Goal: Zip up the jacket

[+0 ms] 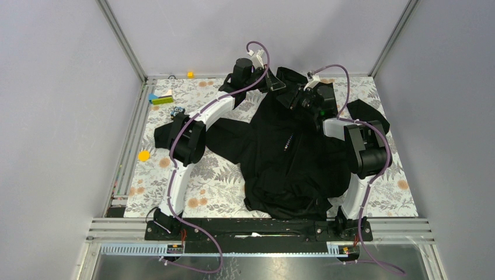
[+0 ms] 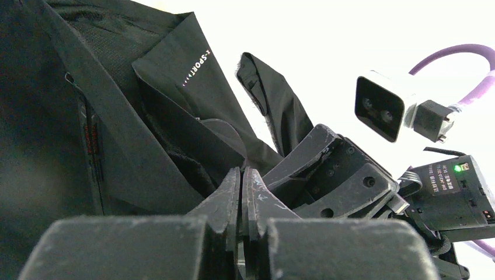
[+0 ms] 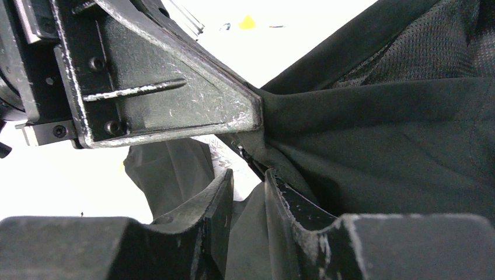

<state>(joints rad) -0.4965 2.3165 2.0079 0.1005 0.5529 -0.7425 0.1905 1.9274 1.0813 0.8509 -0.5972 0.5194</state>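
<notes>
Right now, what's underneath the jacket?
The floral table cover shows around the jacket and presumably continues beneath it. Anything else lying under the fabric is hidden.

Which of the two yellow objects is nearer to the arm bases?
The flat yellow disc, left of the left arm; the yellow cube sits at the far edge.

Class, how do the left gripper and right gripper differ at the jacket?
The left gripper has its jaws pressed together; the right gripper shows a narrow gap. The left gripper pinches the jacket taut; whether the right gripper holds any is unclear. Both are black and meet at the jacket's far end.
</notes>
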